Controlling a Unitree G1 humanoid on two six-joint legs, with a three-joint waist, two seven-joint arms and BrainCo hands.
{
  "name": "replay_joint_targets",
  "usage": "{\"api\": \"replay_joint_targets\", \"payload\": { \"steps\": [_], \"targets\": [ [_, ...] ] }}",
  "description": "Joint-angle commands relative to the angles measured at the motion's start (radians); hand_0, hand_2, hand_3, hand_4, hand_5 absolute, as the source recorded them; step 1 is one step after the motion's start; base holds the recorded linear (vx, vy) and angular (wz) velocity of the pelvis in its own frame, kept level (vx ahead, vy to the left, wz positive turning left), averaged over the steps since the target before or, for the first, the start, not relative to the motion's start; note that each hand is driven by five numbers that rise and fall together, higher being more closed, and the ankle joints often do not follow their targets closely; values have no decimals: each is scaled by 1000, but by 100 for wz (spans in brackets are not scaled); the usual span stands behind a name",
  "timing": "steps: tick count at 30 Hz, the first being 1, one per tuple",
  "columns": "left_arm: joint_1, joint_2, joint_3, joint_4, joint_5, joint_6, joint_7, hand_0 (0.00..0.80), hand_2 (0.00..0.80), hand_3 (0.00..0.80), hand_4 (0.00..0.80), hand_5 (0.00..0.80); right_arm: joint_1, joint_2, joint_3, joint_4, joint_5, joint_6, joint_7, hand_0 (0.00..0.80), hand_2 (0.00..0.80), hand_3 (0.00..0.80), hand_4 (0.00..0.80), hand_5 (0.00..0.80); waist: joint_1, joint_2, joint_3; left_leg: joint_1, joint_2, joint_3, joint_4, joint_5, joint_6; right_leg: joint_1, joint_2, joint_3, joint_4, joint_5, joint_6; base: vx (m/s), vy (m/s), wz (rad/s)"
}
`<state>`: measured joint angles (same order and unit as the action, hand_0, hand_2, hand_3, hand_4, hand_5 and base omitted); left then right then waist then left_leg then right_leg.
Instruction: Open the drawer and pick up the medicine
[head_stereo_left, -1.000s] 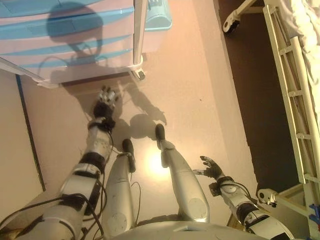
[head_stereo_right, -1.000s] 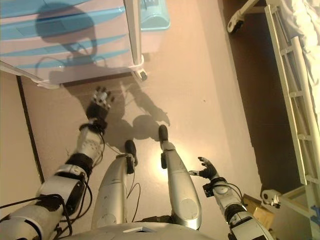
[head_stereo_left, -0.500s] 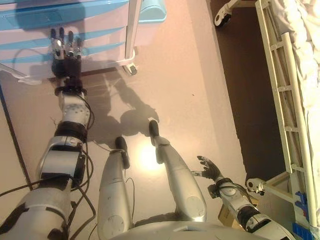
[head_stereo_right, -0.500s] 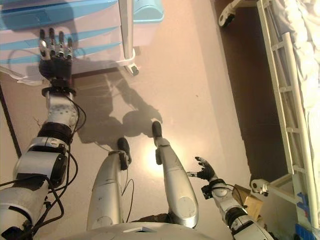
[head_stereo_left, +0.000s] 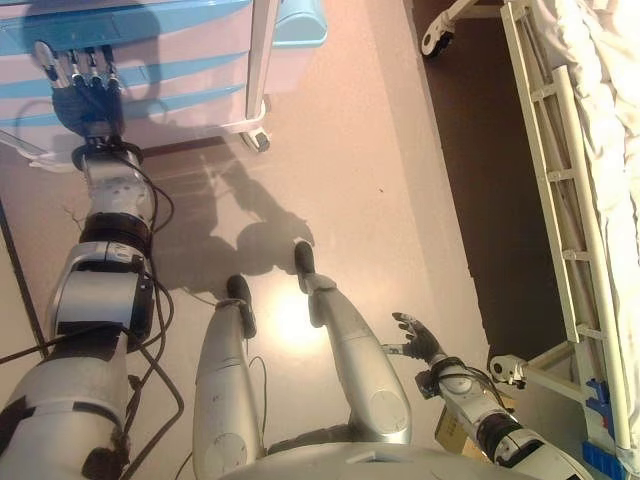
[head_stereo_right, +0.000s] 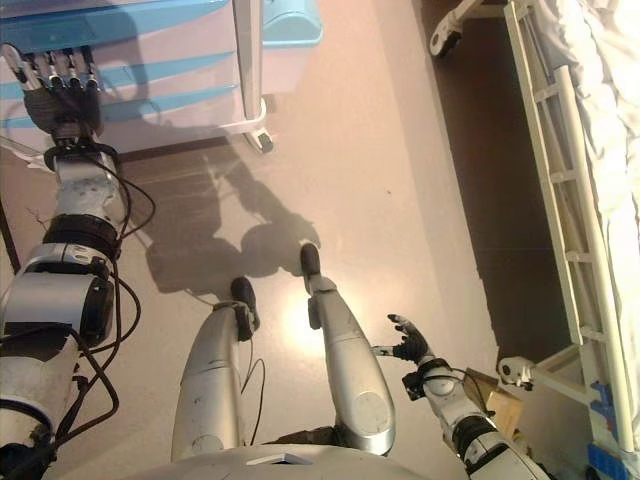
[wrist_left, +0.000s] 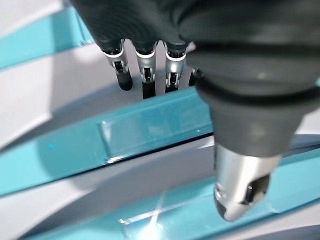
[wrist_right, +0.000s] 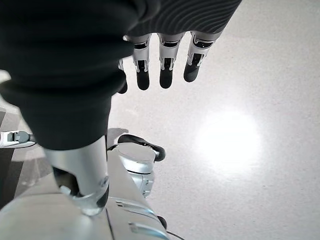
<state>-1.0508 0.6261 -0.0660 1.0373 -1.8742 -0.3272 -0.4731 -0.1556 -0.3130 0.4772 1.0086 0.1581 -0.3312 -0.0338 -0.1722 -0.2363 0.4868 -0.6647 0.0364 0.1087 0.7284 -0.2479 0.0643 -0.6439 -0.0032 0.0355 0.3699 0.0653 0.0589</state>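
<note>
A white drawer cabinet (head_stereo_left: 190, 90) with light blue handle strips stands on castors at the far left. All its drawers are shut; no medicine shows. My left hand (head_stereo_left: 85, 95) is stretched out in front of the drawer fronts, fingers straight, their tips near a blue handle strip (wrist_left: 150, 130). In the left wrist view the fingers (wrist_left: 145, 75) hang just above that strip, apart from it as far as I can see. My right hand (head_stereo_left: 420, 338) hangs low at my right side, fingers relaxed and empty, over the floor (wrist_right: 240, 125).
A light blue bin (head_stereo_left: 300, 20) hangs on the cabinet's right side. A hospital bed (head_stereo_left: 590, 150) with a white side rail (head_stereo_left: 560, 200) and white bedding runs along the right, above a dark floor strip. A cabinet castor (head_stereo_left: 258, 140) stands on the floor.
My left arm has reached further forward and to the left, from above the floor up to the drawer fronts. The camera has shifted. The right hand has stayed put.
</note>
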Motion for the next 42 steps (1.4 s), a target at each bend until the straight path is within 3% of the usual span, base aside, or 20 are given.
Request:
{"api": "replay_joint_targets", "payload": {
  "steps": [1, 2, 3, 4, 7, 10, 13, 16, 20, 23, 24, 27, 28, 31, 35, 40, 41, 42],
  "targets": [
    [-141, 106, -31, -205, -26, -10, -453, 113, 113, 113, 113, 113, 76, -32, 27, 4, 6, -23, 11, 0, 0, 0, 0, 0, 13, 1, -46, 12, -54, -7, -88, -38, 28, 31, 58, -6, -8, -53, -49, -96, -38, 9],
    [-137, 81, -45, -310, 3, -29, -492, 376, 376, 376, 376, 376, 78, -32, 27, 3, -3, -23, 12, 0, 0, 0, 0, 0, 12, -5, -40, 5, -57, 4, -101, -5, 29, 26, 54, -6, -20, -29, -55, -103, -21, 11],
    [-130, 67, -53, -360, 29, -27, -531, 549, 549, 549, 549, 549, 80, -32, 26, 0, -12, -21, 12, 0, 0, 0, 0, 0, 14, -4, -40, 9, -59, 3, -111, -1, 30, 28, 56, -4, -23, -29, -55, -105, -8, 7],
    [-129, 45, -65, -445, 80, -43, -544, 800, 800, 800, 800, 800, 81, -35, 26, -1, -18, -22, 14, 0, 0, 0, 0, 0, 17, 0, -37, 15, -61, 2, -121, 2, 30, 30, 57, -3, -23, -30, -55, -1, 21, 3],
    [-99, -9, -91, -655, 227, -46, -577, 800, 800, 800, 800, 800, 74, -43, 23, -26, -38, -2, 16, 0, 0, 0, 0, 0, 28, 15, -28, 38, -71, -2, -150, 13, 29, 49, 58, 0, -35, -33, -59, 0, 0, 0],
    [-32, -38, -94, -762, 308, -32, -599, 800, 800, 800, 800, 800, 63, -55, 16, -57, -54, 28, 17, 0, 0, 0, 0, 0, 41, 35, -16, 62, -82, -9, -178, 29, 24, 74, 57, 2, -46, -39, -66, -28, 36, 9],
    [129, -55, -53, -895, 325, 42, -615, 800, 800, 800, 800, 800, 43, -64, 0, -82, -75, 64, 12, 0, 0, 0, 0, 0, 73, 70, -2, 98, -93, -23, -218, 58, 13, 117, 51, -4, -46, -64, -77, -30, 28, 12],
    [320, -111, 7, -956, 322, 118, -650, 800, 800, 800, 800, 800, 32, -67, -12, -98, -95, 89, 1, 0, 0, 0, 0, 0, 103, 95, -2, 133, -103, -41, -254, 80, 2, 157, 42, -19, -49, -89, -87, -31, 12, 13],
    [634, -253, 63, -970, 327, 252, -712, 800, 800, 800, 800, 800, 29, -64, -43, -108, -146, 114, -15, 0, 0, 0, 0, 0, 166, 142, -11, 196, -111, -83, -314, 122, -22, 224, 22, -75, -26, -144, -104, -41, -8, 26],
    [834, -360, 65, -846, 282, 443, -752, 800, 800, 800, 800, 800, 26, -70, -83, -112, -174, 135, -16, 0, 0, 0, 0, 0, 214, 167, -24, 262, -109, -114, -345, 138, -36, 301, 0, -136, -8, -179, -111, 11, -87, 45],
    [885, -377, 61, -775, 291, 484, -707, 800, 800, 800, 800, 800, 24, -74, -97, -109, -186, 135, -16, 0, 0, 0, 0, 0, 227, 172, -28, 285, -104, -122, -354, 143, -43, 335, -7, -155, -14, -182, -112, 56, -174, 63],
    [1012, -389, 53, -517, 356, 598, -699, 800, 800, 800, 800, 800, 11, -86, -143, -94, -184, 137, -18, 0, 0, 0, 0, 0, 258, 181, -40, 350, -95, -138, -390, 158, -54, 420, -20, -200, -54, -177, -106, 27, -121, 71],
    [1070, -394, 69, -395, 371, 669, -690, 800, 800, 800, 800, 800, 10, -94, -172, -78, -181, 126, -14, 0, 0, 0, 0, 0, 271, 186, -48, 379, -92, -141, -411, 168, -61, 461, -23, -215, -81, -172, -102, 16, -67, 60],
    [1167, -412, 91, -173, 545, 723, -639, 800, 800, 800, 800, 800, 7, -89, -217, 1, -186, 74, -6, 0, 0, 0, 0, 0, 299, 186, -74, 437, -88, -144, -456, 181, -69, 534, -30, -244, -139, -163, -90, 33, -78, 27],
    [1232, -423, 116, 5, 722, 727, -523, 800, 800, 800, 800, 800, 18, -66, -250, 85, -209, 30, -5, 0, 0, 0, 0, 0, 319, 189, -117, 488, -93, -155, -490, 185, -71, 589, -36, -275, -175, -163, -82, 42, -46, 16],
    [1237, -411, 157, 163, 845, 558, -380, 800, 800, 800, 800, 800, 34, -43, -283, 164, -240, 39, -13, 0, 0, 0, 0, 0, 320, 196, -170, 537, -100, -169, -511, 180, -75, 645, -37, -298, -208, -163, -75, 70, 12, 20],
    [1227, -406, 168, 193, 892, 466, -300, 668, 668, 668, 668, 668, 38, -33, -288, 187, -251, 44, -27, 0, 0, 0, 0, 0, 318, 196, -185, 552, -102, -173, -529, 185, -75, 654, -38, -302, -221, -159, -71, 43, 21, 14],
    [1216, -401, 174, 211, 921, 410, -229, 0, 0, 0, 0, 0, 41, -26, -290, 205, -262, 58, -49, 0, 0, 0, 0, 0, 316, 196, -196, 561, -103, -174, -541, 188, -75, 660, -38, -303, -229, -155, -67, 44, 26, 18]
  ]
}}
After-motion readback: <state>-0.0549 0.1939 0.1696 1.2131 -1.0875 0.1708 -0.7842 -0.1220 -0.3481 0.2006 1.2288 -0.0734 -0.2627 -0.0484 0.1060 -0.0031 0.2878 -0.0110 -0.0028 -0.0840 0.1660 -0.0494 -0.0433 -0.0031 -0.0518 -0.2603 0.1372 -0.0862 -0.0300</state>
